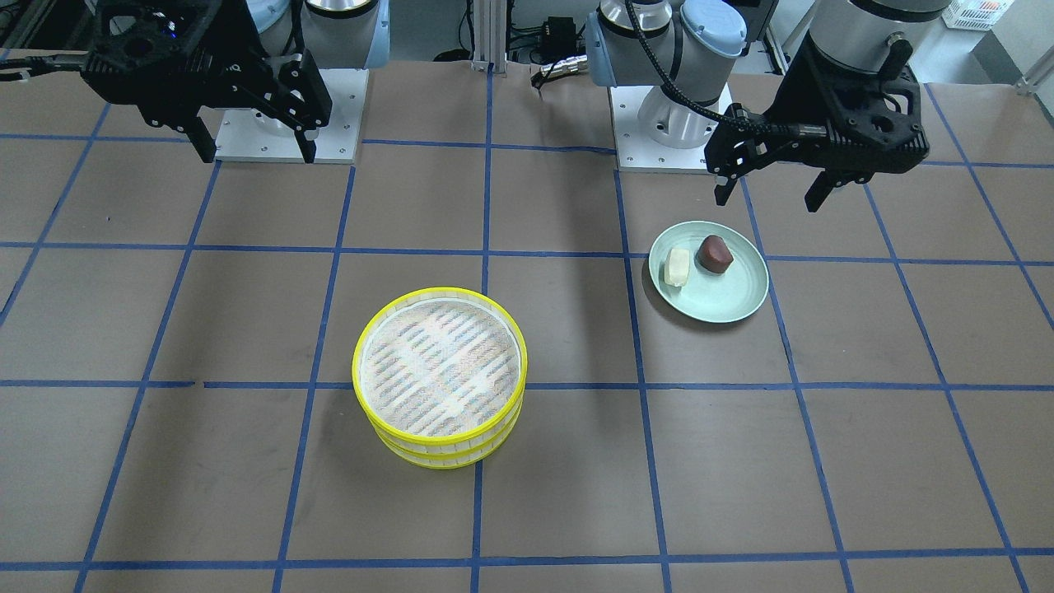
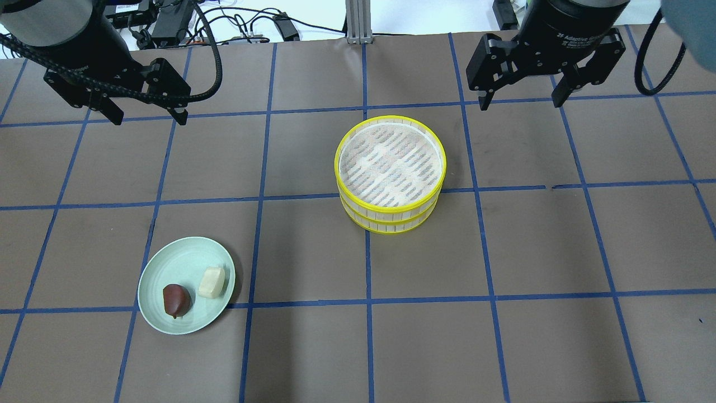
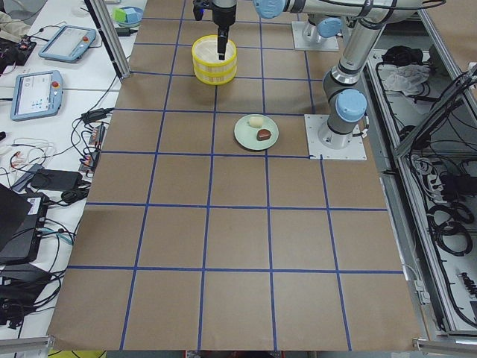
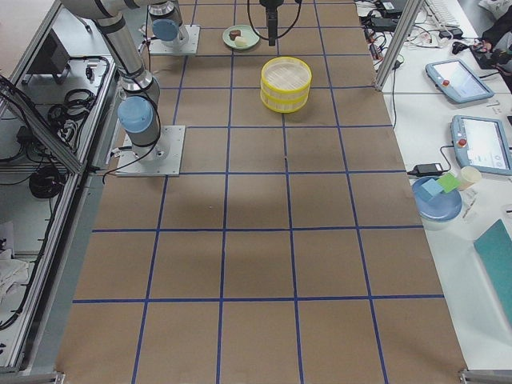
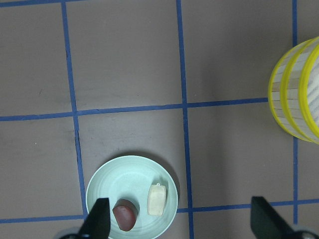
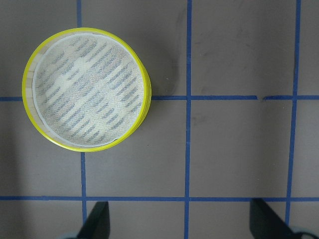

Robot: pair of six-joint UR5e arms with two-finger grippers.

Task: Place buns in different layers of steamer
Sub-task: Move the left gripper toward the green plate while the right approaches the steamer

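Altogether two buns, two steamer trays

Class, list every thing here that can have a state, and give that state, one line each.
steamer: two layers stacked, top one empty.
cream bun: lying on the green plate, ungripped.
brown bun: lying on the green plate, ungripped.
green plate: holding both buns.
left gripper: open, empty, raised.
right gripper: open, empty, raised.
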